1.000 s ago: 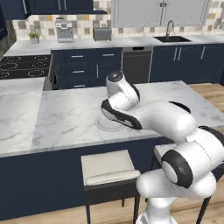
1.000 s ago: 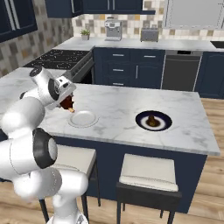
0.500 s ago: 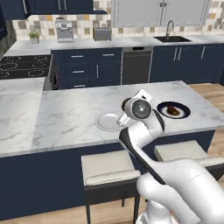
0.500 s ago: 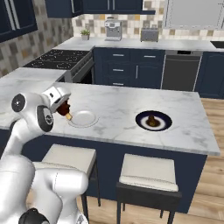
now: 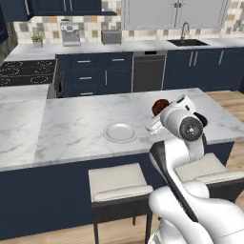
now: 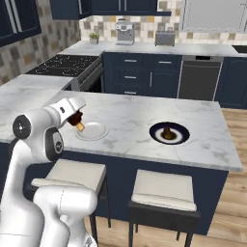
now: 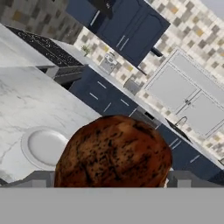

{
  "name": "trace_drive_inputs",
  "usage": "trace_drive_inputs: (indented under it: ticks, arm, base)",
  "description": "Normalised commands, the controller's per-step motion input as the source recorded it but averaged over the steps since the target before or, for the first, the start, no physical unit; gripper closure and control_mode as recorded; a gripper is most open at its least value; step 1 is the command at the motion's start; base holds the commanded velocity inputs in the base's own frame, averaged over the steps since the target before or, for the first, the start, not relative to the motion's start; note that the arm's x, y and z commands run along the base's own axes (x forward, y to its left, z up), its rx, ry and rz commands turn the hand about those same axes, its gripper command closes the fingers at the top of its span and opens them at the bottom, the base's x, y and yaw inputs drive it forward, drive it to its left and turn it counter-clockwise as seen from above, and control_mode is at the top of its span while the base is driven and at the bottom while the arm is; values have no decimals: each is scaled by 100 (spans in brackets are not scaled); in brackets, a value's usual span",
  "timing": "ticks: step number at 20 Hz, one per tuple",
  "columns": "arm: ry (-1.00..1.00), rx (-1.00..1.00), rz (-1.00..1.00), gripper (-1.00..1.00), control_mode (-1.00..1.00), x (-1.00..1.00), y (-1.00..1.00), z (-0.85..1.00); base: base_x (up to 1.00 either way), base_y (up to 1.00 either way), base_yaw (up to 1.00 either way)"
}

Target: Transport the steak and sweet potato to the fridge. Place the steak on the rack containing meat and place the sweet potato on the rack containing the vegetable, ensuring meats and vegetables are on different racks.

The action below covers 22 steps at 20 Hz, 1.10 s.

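Note:
My gripper (image 5: 159, 112) is shut on the steak (image 5: 160, 105), a reddish-brown chunk with a tan-orange edge, held above the island counter just right of an empty white plate (image 5: 120, 132). From the right base the gripper (image 6: 75, 119) hangs over that plate's (image 6: 91, 130) left rim with the steak (image 6: 75, 117) in it. In the hand view the steak (image 7: 113, 151) bulges between the fingers. The sweet potato (image 6: 167, 132), a dull brown lump, lies on a dark blue plate (image 6: 169, 139) further right. The fridge, the meat and the vegetable are out of view.
The marble island (image 6: 140, 116) has two stools (image 6: 166, 193) along its near side. Behind it run dark blue cabinets, a dishwasher (image 5: 148, 71), a stove (image 6: 62, 65) and a sink (image 5: 188, 42) on the back counter.
The arm has swung right and drawn back from over the white plate. The gripper has carried the steak to the right. The plates and the sweet potato have not moved.

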Motion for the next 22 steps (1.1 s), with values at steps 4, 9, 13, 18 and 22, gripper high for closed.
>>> trace_drive_inputs:
  ticks: [4, 9, 13, 18, 22]
  arm:
    - [0, 34, -2, 100, -100, -44, -42, 37]
    - [1, 27, -5, 100, -100, -44, -25, 42]
    - [5, 15, -4, 100, -100, -65, -7, 44]
    - [4, 3, -4, 100, -100, -74, -5, 21]
    - [0, 3, -2, 100, -100, -72, -19, 19]
  base:
    - [0, 0, 0]
    - [0, 0, 0]
    - [0, 0, 0]
    - [0, 0, 0]
    - [0, 0, 0]
